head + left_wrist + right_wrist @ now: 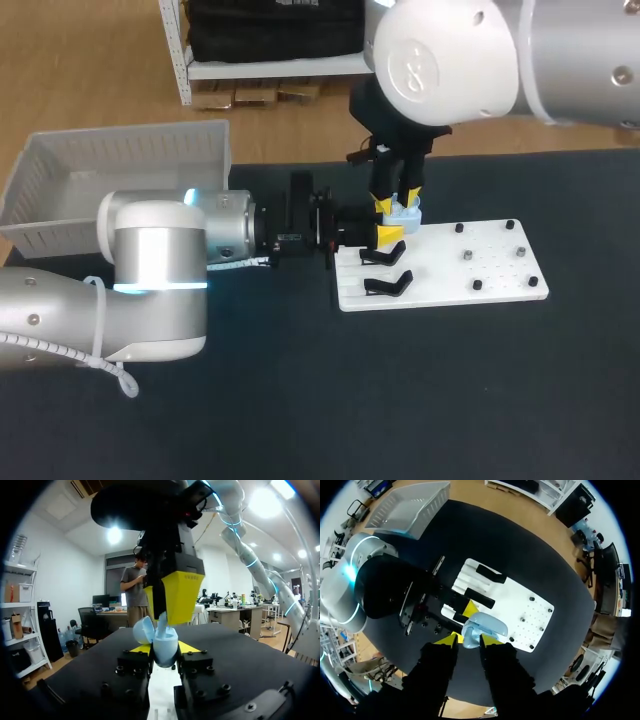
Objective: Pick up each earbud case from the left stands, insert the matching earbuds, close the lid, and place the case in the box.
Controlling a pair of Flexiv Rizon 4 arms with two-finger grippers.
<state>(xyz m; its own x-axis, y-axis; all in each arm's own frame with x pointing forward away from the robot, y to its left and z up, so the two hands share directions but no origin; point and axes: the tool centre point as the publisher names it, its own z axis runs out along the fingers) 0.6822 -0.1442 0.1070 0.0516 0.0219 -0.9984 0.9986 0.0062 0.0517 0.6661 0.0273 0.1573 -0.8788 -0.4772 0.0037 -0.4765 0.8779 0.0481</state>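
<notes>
L gripper nearly closed, both yellow tips pinching light-blue earbud case, lid open, over white board. R gripper right atop case; grip can't be told. Farther off, box.

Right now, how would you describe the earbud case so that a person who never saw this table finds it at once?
Find the white board on the dark table. At its left end, near two black stands, the left pincer holds the earbud case. It is the only pale blue thing there, with its lid open.
</notes>
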